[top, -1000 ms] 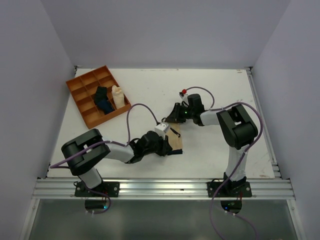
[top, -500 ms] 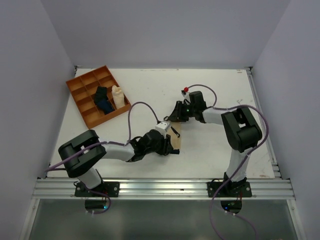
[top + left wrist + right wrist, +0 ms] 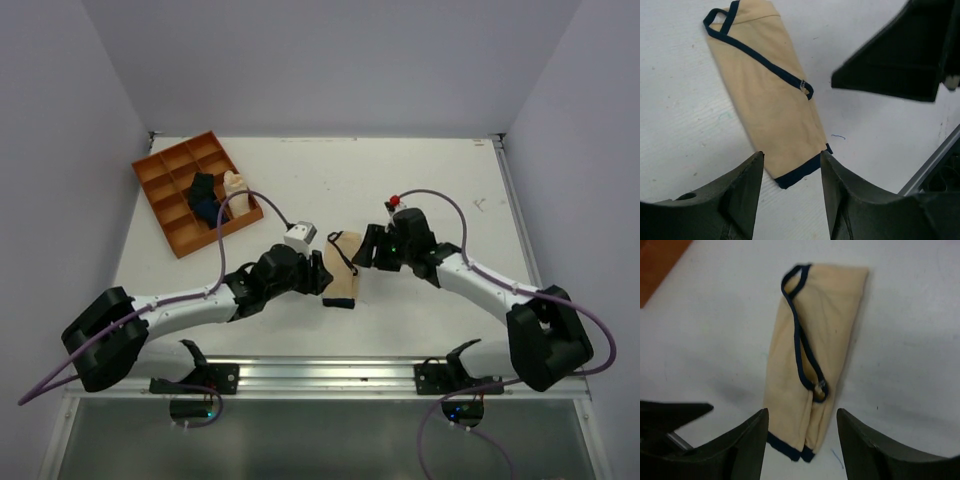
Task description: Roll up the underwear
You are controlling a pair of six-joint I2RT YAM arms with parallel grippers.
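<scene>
One folded underwear (image 3: 342, 268) lies flat mid-desk (image 3: 440, 180), well inside every edge, with bare surface stretching toward 12 o'clock. Two pincers flank it, both open and gripping nothing: left pincer (image 3: 320, 274) at its 9 o'clock, right pincer (image 3: 366, 250) at 3 o'clock. At 10 o'clock, one orange tray (image 3: 152, 172) holds a dark roll (image 3: 205, 205) and a cream roll (image 3: 233, 184).

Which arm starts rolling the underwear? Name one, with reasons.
Left, probably. The left gripper is open, with the black-banded short end of the underwear in view beyond its fingers. The right gripper, also open, sits alongside the strip's long edge in the top view.
</scene>
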